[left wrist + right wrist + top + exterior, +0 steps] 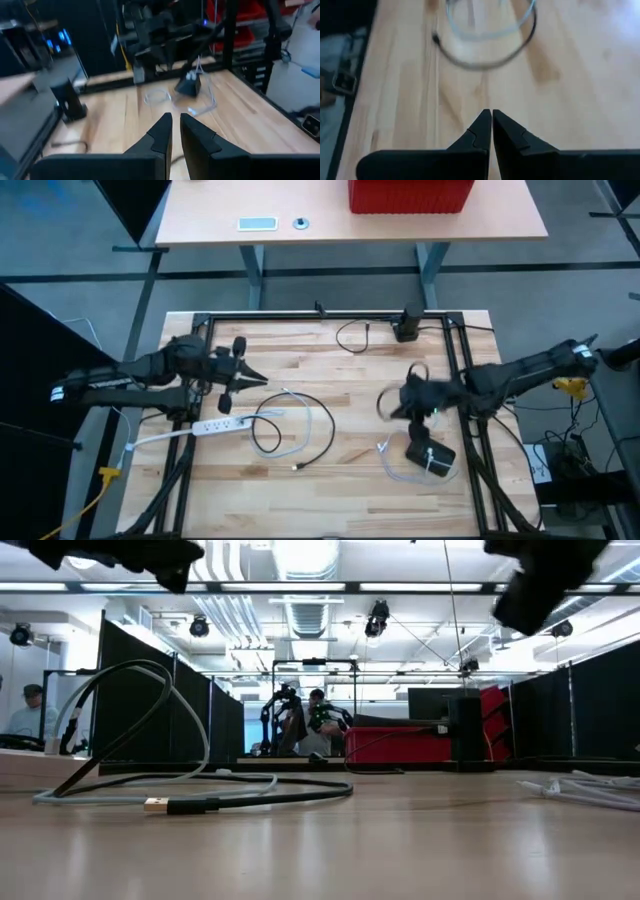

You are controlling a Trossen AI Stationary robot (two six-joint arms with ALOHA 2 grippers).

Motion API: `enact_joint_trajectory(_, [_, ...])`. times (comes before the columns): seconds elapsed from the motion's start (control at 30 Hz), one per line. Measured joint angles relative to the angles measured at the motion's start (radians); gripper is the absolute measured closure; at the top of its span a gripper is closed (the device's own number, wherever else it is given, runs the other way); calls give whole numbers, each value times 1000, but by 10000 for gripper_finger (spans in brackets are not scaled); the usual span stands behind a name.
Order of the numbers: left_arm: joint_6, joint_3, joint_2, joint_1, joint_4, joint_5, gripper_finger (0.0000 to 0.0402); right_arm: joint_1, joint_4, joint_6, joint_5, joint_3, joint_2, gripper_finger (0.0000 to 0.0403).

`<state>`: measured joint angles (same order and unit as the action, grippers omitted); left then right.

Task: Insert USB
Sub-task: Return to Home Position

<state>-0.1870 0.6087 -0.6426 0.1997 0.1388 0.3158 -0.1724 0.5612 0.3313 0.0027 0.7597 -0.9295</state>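
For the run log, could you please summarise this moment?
left end effector: shut, empty | right end effector: shut, empty | black outlet extension: table's bottom right

A pale wooden desk (350,225) stands on the grey floor (60,240) and carries a red bin (410,194). Across the hall, tall black partition panels (130,700) divide the space. Overhead, bright strip lights (300,560) and white ducting (235,610) run along the ceiling. A person in a cap (28,715) shows at the far left.
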Motion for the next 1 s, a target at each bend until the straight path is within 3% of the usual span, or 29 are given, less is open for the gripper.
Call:
enact_joint_trajectory(0.17, [-33,-84,59,2,-75,0,377,219,-77,-269,-170,-7,57,403])
enact_joint_trajectory(0.27, [-28,-139,91,3,-119,0,377,360,-221,-405,-344,-39,79,403])
enact_joint_trajectory(0.4, [6,-207,161,3,-152,0,377,524,-431,-462,-578,-98,84,403])
enact_joint_trajectory(0.47, [55,-237,203,3,-151,-39,377,576,-501,-484,-598,-123,82,403])
enact_joint_trajectory(0.67, [113,-307,289,3,-152,-342,377,665,-745,-526,-603,-241,77,403])
enact_joint_trajectory(1.0, [179,-413,324,3,-161,-357,377,715,-990,-448,-605,-418,77,403])
